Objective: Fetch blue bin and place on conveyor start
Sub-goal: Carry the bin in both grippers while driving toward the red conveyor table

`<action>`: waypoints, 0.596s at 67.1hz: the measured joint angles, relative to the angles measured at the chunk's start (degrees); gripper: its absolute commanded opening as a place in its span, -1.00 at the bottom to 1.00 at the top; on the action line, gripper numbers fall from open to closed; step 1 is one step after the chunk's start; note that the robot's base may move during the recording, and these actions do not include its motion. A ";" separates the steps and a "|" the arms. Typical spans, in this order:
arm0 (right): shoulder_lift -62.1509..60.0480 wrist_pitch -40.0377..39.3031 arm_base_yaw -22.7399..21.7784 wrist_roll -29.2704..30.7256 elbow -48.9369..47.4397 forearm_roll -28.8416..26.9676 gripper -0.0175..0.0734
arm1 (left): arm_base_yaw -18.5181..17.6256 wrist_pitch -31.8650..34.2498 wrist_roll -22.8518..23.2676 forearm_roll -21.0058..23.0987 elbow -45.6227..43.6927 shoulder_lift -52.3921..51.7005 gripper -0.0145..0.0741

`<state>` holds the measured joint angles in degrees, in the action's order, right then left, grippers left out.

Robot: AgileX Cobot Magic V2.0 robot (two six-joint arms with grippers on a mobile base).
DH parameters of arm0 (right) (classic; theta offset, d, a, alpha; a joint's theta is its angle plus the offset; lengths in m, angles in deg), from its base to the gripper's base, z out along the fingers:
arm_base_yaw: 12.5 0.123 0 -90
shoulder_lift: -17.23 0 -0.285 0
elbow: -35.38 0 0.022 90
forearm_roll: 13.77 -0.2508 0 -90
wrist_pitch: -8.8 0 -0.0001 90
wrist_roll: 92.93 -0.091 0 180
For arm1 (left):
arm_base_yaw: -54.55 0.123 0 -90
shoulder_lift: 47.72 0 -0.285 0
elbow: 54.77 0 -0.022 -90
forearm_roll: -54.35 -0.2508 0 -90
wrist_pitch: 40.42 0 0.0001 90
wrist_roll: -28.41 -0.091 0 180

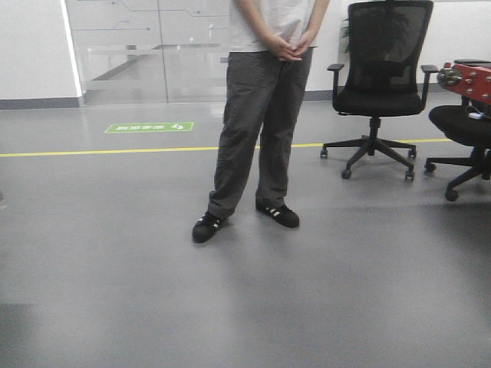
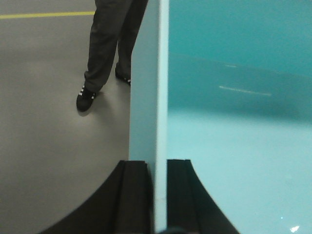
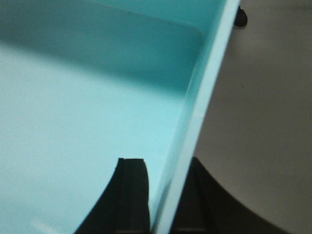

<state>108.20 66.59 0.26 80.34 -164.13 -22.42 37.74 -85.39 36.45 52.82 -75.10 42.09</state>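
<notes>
The blue bin (image 2: 234, 146) hangs between the two arms, apparently clear of the floor (image 2: 44, 146). The left claw (image 2: 158, 168) is narrowed onto the bin's left wall, one finger inside and one outside. The right claw (image 3: 165, 170) pinches the opposite wall likewise. Neither arm is nearer, so the carry turns on both moving together. Beyond the bin's left wall stands a person (image 2: 105, 53). A red metal frame (image 1: 469, 80), ahead of the bin and rightward, may be the conveyor start, though no belt shows.
</notes>
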 measured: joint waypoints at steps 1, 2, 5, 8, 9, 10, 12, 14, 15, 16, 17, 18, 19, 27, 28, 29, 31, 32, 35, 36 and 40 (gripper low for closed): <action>0.00 0.00 0.00 0.00 0.00 0.00 -0.95 | 0.00 0.37 -0.03 0.00 0.00 0.00 -0.92; 0.00 0.00 0.00 0.00 0.00 0.00 -0.95 | 0.00 0.72 -0.13 0.00 0.00 0.00 -0.92; 0.00 0.00 0.00 -0.04 0.00 0.00 -0.95 | 0.00 1.75 -0.25 -0.12 0.00 0.00 -0.92; 0.00 0.00 0.00 -0.19 0.00 0.00 -0.95 | 0.00 2.70 -0.36 -0.12 0.00 0.00 -0.92; 0.00 0.00 0.00 -0.19 0.00 0.00 -0.95 | 0.00 2.85 -0.36 -0.12 0.00 0.00 -0.92; 0.00 0.00 0.00 -0.19 0.00 0.00 -0.95 | 0.00 3.22 -0.49 -0.12 0.00 0.00 -0.92; 0.00 -0.05 0.00 -0.28 0.00 0.00 -0.95 | 0.00 3.83 -0.49 -0.12 0.00 0.00 -0.92; 0.00 -0.05 0.00 -0.28 0.00 0.00 -0.95 | 0.00 4.19 -0.49 -0.23 0.00 0.00 -0.92; 0.00 -0.05 0.00 -0.28 0.00 -0.10 -0.95 | 0.00 4.38 -0.49 -0.23 0.00 0.00 -0.92; 0.00 -0.05 0.00 -0.28 0.00 -0.10 -0.95 | 0.00 4.63 -0.49 -0.23 0.00 0.00 -0.92; 0.00 -0.05 0.00 -0.28 0.00 -0.10 -0.95 | 0.00 4.76 -0.49 -0.23 0.00 0.00 -0.92; 0.00 -0.15 0.00 -0.32 0.00 -0.10 -0.95 | 0.00 4.89 -0.49 -0.23 0.00 0.00 -0.92; 0.00 -0.15 0.00 -0.32 0.00 -0.10 -0.95 | 0.00 4.90 -0.49 -0.23 0.00 0.00 -0.92; 0.00 -0.15 0.00 -0.32 0.00 -0.35 -0.95 | 0.00 5.14 -0.57 -0.23 0.00 0.00 -0.92; 0.00 -0.15 0.00 -0.32 0.00 -0.35 -0.95 | 0.00 5.14 -0.57 -0.23 0.00 0.00 -0.92; 0.00 -0.15 0.00 -0.43 0.00 -0.35 -0.95 | 0.00 5.14 -0.57 -0.23 0.00 0.00 -0.92; 0.00 -0.15 0.00 -0.42 0.00 -0.35 -0.95 | 0.00 5.14 -0.57 -0.23 0.00 0.00 -0.92; 0.00 -0.15 0.00 -0.42 0.00 -0.46 -0.95 | 0.00 5.24 -0.57 -0.23 0.00 0.00 -0.92; 0.00 -0.15 0.00 -0.42 0.00 -0.43 -0.95 | 0.00 5.18 -0.57 -0.23 0.00 0.00 -0.92; 0.00 -0.15 0.00 -0.42 0.00 -0.43 -0.95 | 0.00 5.18 -0.57 -0.23 0.00 0.00 -0.92; 0.00 -0.15 0.00 -0.42 0.00 -0.43 -0.95 | 0.00 5.18 -0.57 -0.23 0.00 0.00 -0.92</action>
<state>108.20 66.44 0.26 79.92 -164.13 -22.85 37.74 -80.21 35.88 52.59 -75.10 42.09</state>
